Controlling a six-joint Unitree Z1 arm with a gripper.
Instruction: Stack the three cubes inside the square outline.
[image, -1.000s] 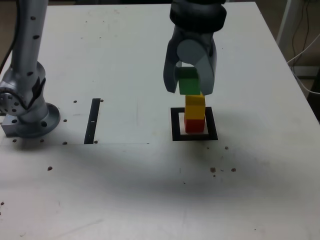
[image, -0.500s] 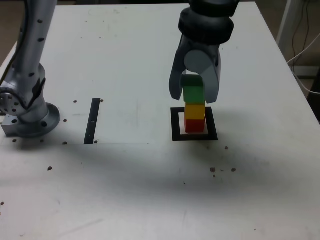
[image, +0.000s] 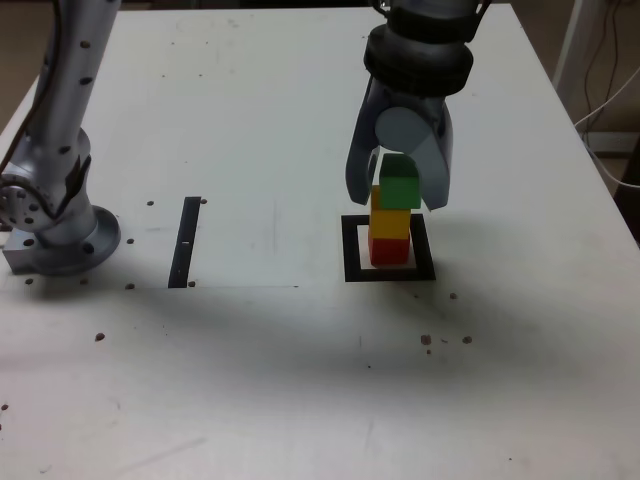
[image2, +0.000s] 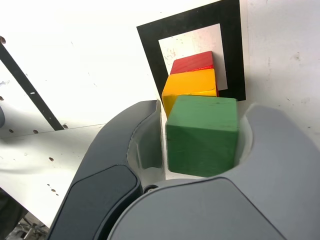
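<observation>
The stack is all but built, just right of the middle of the exterior view. The red cube (image: 389, 251) is set at the bottom, within the pale centre of the black square outline (image: 425, 247), and the yellow cube (image: 390, 222) is carried on it. The green cube (image: 401, 193) is seen at the top, apparently borne by the yellow one but shifted toward the exterior view's right, so that a strip of yellow top is left uncovered.

The gripper (image: 399, 203) is parted partway around the green cube: a clear gap is shown on one side, while on the other the finger is so near that contact cannot be told. No firm grip is seen. What is left, it is judged, is for the fingers to be withdrawn without the offset cube being dragged.
</observation>
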